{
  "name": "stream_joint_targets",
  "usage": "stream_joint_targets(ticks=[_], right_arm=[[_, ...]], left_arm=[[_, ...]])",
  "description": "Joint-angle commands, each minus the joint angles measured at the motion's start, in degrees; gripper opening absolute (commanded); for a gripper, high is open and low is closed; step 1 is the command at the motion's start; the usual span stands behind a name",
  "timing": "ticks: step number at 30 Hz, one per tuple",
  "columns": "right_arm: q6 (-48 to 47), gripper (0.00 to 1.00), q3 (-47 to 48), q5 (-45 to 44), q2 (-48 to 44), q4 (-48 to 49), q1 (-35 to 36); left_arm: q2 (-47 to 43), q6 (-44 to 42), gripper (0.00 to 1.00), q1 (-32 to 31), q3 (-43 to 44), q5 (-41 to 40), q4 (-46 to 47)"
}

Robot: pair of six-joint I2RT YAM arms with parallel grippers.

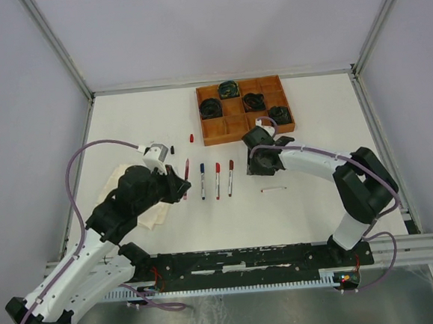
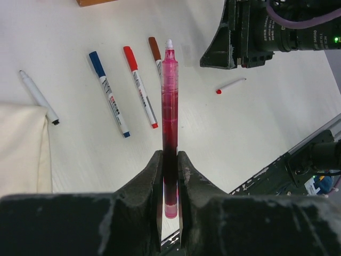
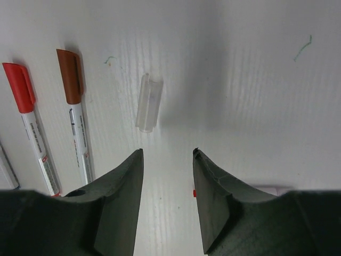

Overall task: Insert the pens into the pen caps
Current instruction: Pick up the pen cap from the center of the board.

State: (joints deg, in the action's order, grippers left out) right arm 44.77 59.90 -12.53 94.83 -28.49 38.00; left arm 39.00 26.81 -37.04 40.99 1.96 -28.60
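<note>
Overhead view: on a white table [image 1: 311, 124], the left gripper [image 1: 179, 186] pinches a pink pen [image 1: 185, 169] just left of a row of 3 capped pens: a blue-capped pen [image 1: 202, 180], a red-capped pen [image 1: 218, 180] and a brown-capped pen [image 1: 230, 177]. A black cap [image 1: 173, 148] and a red cap [image 1: 191, 138] lie loose beyond the row. An uncapped white pen [image 1: 273, 190] lies near the right gripper [image 1: 262, 166].

Left wrist view: both fingers are clamped on the pink pen's lower barrel, and its white tip points away. A cream cloth [image 2: 21, 149] lies at the left.

Right wrist view: the jaws stand apart and hold nothing. A clear cap [image 3: 147, 102] lies flat just ahead of them, right of the brown-capped pen.
</note>
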Motion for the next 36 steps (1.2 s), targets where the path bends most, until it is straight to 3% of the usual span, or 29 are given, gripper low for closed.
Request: stream_joint_targets(ticks=[1, 15, 36], right_arm=[[-1.0, 0.49, 5.5, 2.8, 3.8, 4.4, -0.5], [-1.8, 0.44, 13.6, -0.8, 13.4, 0.6, -0.6], [-3.4, 0.29, 13.5, 1.5, 15.2, -1.4, -0.6]], left_arm=[[-1.7, -3.1, 0.03, -0.1, 2.3, -2.0, -0.7], [-3.8, -2.7, 0.04, 0.0, 0.6, -2.6, 0.3], [-4.5, -2.4, 0.05, -0.1, 0.1, -4.1, 0.4]])
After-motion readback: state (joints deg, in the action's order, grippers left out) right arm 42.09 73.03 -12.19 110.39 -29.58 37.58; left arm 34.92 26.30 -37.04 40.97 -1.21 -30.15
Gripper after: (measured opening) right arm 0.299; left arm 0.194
